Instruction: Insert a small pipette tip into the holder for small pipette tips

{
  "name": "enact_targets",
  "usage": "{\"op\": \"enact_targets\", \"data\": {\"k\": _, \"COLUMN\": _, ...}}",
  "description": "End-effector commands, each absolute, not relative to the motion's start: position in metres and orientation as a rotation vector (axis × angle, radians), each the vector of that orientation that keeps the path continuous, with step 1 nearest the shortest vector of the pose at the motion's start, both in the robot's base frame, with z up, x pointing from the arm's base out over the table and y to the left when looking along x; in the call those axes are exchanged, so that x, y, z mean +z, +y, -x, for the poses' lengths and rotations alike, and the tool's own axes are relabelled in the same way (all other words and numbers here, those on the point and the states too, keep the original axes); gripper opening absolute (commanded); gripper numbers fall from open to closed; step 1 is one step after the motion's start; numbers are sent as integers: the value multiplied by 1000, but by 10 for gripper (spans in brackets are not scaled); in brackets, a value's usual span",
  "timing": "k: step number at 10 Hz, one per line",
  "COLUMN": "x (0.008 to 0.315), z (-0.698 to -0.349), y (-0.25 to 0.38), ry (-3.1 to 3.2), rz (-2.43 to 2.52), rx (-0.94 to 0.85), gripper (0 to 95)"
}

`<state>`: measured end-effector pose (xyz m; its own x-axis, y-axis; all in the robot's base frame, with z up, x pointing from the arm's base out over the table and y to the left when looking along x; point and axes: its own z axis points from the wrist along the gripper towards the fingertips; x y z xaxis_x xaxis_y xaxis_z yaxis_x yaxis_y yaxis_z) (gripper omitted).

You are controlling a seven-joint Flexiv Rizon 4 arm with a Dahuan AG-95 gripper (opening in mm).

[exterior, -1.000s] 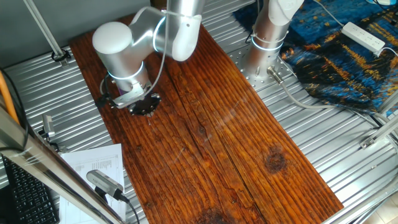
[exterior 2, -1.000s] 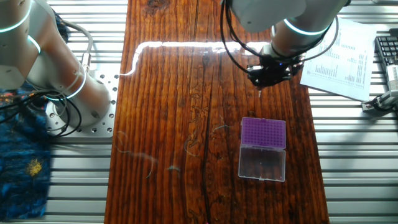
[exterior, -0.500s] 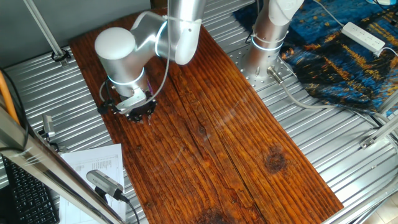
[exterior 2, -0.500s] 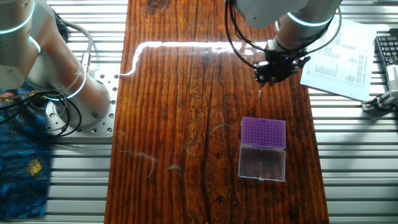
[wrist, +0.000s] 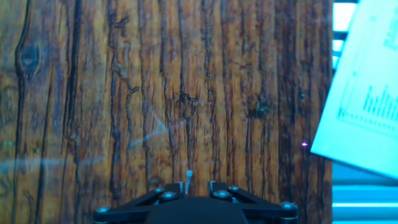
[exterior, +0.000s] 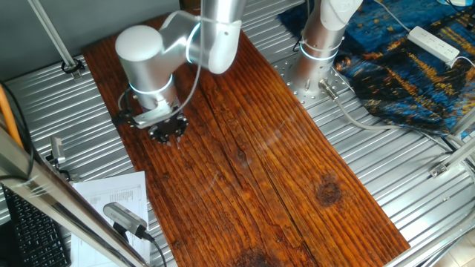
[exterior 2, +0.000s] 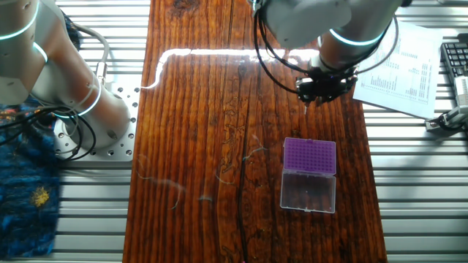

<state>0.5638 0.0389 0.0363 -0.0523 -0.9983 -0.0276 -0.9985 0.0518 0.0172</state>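
The holder for small pipette tips point(exterior 2: 309, 155) lies on the wooden board, its purple rack facing up and its clear lid point(exterior 2: 308, 191) folded open beside it. My gripper point(exterior 2: 322, 88) hangs above the board a short way from the rack's near edge, not over it. It is shut on the small pipette tip point(exterior 2: 305, 109), a thin pale sliver pointing down. In the hand view the tip point(wrist: 188, 180) sticks out between the two black fingers point(wrist: 166, 194) of the gripper point(wrist: 188, 190) over bare wood. In the one fixed view the gripper point(exterior: 168, 133) shows, but the arm hides the holder.
A printed sheet of paper point(exterior 2: 406, 67) lies beside the board close to the gripper, also in the hand view as the sheet point(wrist: 367, 106). A keyboard point(exterior 2: 455, 58) lies beyond it. A second arm's base point(exterior 2: 69, 98) stands on the opposite side of the board.
The hand has shifted slightly sideways and back above the board and turned a little at the wrist. The tip stays between the fingers. The holder has not moved.
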Motion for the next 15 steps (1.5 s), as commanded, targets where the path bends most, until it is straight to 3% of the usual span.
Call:
{"op": "enact_targets", "data": {"k": 1, "x": 33, "z": -565, "y": 42, "ry": 2265, "rz": 2143, "rx": 65, "gripper": 190}}
{"op": "enact_targets", "data": {"k": 15, "x": 19, "z": -552, "y": 48, "ry": 2243, "rz": 2200, "rx": -13, "gripper": 190}}
